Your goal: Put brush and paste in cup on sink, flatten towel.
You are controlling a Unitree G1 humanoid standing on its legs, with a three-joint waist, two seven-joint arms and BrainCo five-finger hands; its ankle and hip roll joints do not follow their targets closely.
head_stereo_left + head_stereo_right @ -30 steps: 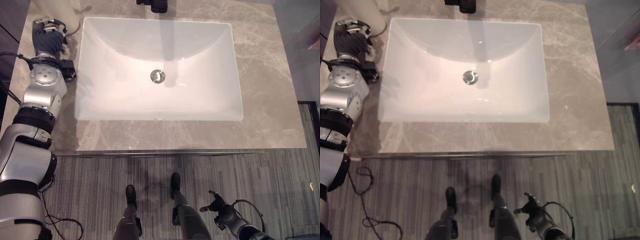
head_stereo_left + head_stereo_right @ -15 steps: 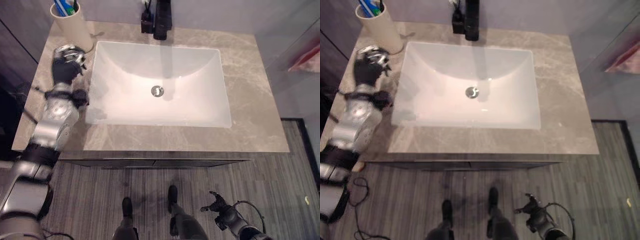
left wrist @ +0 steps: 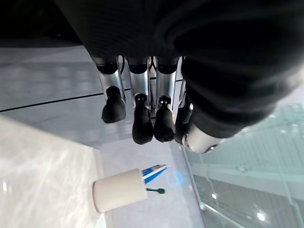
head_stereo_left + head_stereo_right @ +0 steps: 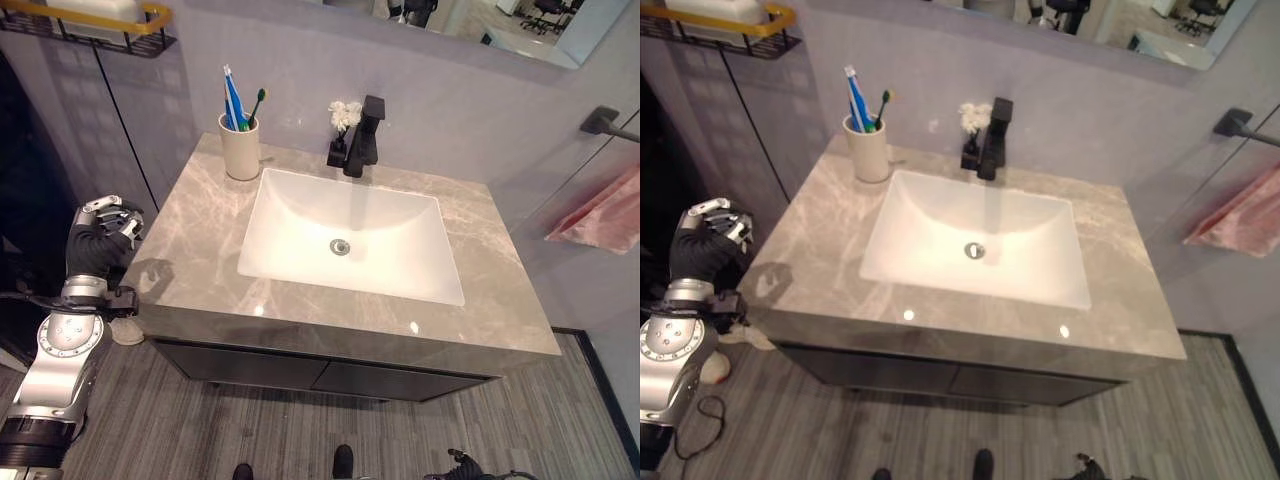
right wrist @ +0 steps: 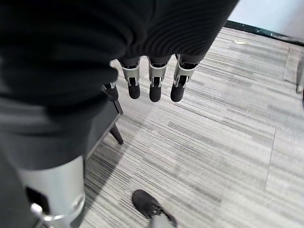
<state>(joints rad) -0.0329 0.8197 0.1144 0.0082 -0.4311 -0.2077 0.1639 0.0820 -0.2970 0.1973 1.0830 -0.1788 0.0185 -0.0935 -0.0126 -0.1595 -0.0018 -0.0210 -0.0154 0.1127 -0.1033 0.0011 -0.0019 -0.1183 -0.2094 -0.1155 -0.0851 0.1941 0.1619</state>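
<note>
The left hand [image 4: 100, 235] hangs beside the left edge of the stone counter [image 4: 200, 255], off its surface, fingers loosely curled and holding nothing; its wrist view shows the dark fingertips [image 3: 141, 128] bent down in a row with open air beneath them. Half a second ago this hand lay over the counter's rear left part, close to the cup; it has since drawn back past the edge. The whole view has also swung up and away, so wall, mirror and rack now show where before only the counter top did.

The right hand [image 5: 151, 80] is low over the grey plank floor [image 5: 213, 137], fingers relaxed and empty.

The cream cup [image 4: 240, 146] stands at the counter's rear left corner, just beside the white sink [image 4: 350, 240], with the blue paste tube [image 4: 232, 100] and the green-headed brush [image 4: 256, 103] upright in it. How deep they sit is hidden by the cup's wall. A black tap [image 4: 362, 135] rises at the rear edge behind the sink. The pink towel [image 4: 600, 212] hangs from a wall bar at the right, cut off by the frame's edge; whether it is flat cannot be told.
</note>
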